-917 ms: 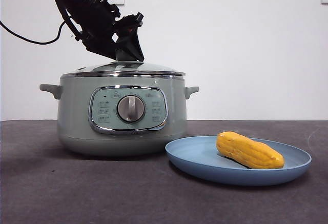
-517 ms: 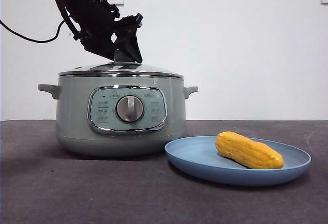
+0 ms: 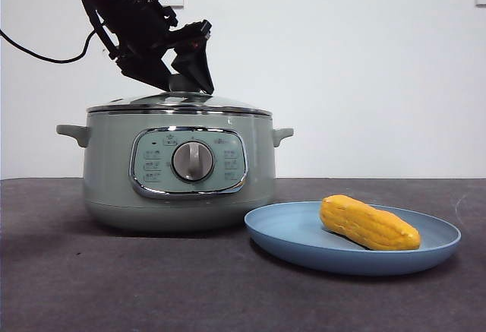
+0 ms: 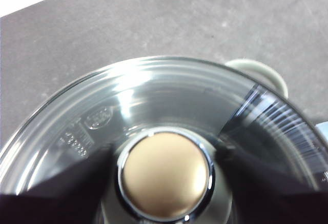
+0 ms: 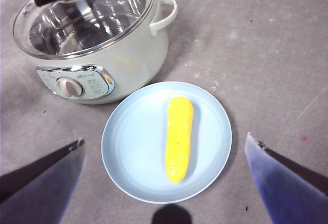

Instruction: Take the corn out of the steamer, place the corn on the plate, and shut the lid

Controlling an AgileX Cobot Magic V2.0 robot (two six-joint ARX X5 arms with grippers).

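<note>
Left gripper (image 3: 186, 81) hangs directly above the knob (image 4: 167, 175) of the lid (image 3: 178, 102), its two black jaws standing apart on either side of the knob with a gap showing on each flank in the left wrist view, so it grips nothing. Right gripper (image 5: 164, 147) waits high over the table with its jaws spread wide and nothing between them.

Below the left gripper sits the steamer (image 3: 178, 172), the biggest thing on the table. The glass lid rests level on its rim all the way round, as far as the front view shows; its far edge is hidden. Under the right gripper lies the plate (image 5: 128, 147), just beside the steamer on the side away from the left gripper's arm. The corn (image 5: 179, 138) lies along the plate's middle, straight beneath the right gripper, clear of the rim.

Judging by this, the corn is delivered and the lid is seated, so the step in hand is letting go cleanly. Doing that well means keeping the jaws spread enough that neither pad drags on the knob, then lifting straight up along the knob's axis, not sideways. A slanted pull could catch the knob's chrome collar and tip or slide the lid off its seat. Only once the jaws are clearly above the knob should the arm swing away.
</note>
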